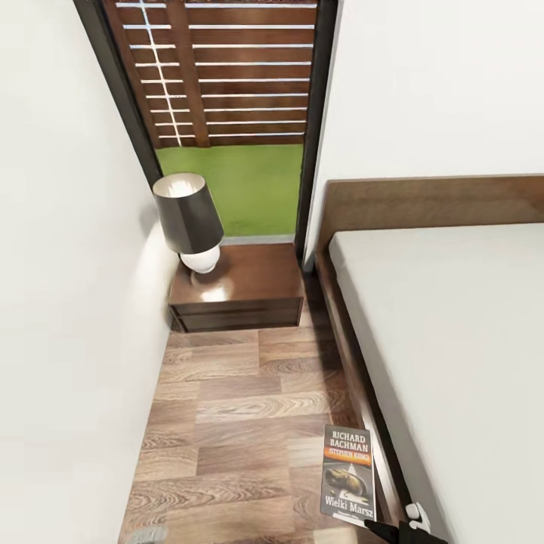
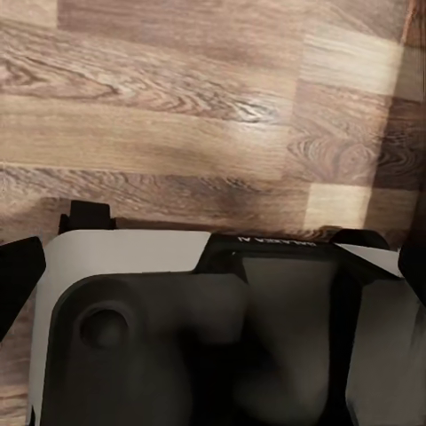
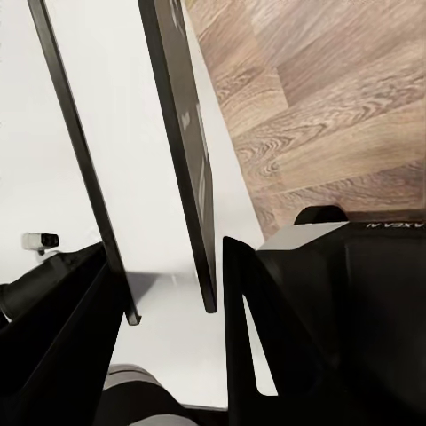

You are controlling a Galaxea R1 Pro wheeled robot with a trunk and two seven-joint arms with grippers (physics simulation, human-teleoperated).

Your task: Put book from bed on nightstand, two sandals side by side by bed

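Wood-plank floor [image 1: 227, 423] runs between wall and bed [image 1: 453, 340]. Right gripper [image 3: 169, 284] pinches the book [image 1: 348, 474] upright beside the bed frame; carrying it forward to the nightstand [image 1: 238, 291] comes next. Left gripper is open and empty.

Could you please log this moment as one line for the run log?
phase: carrying book | right gripper: shut on book | target: nightstand ahead, lamp on it | bed at right
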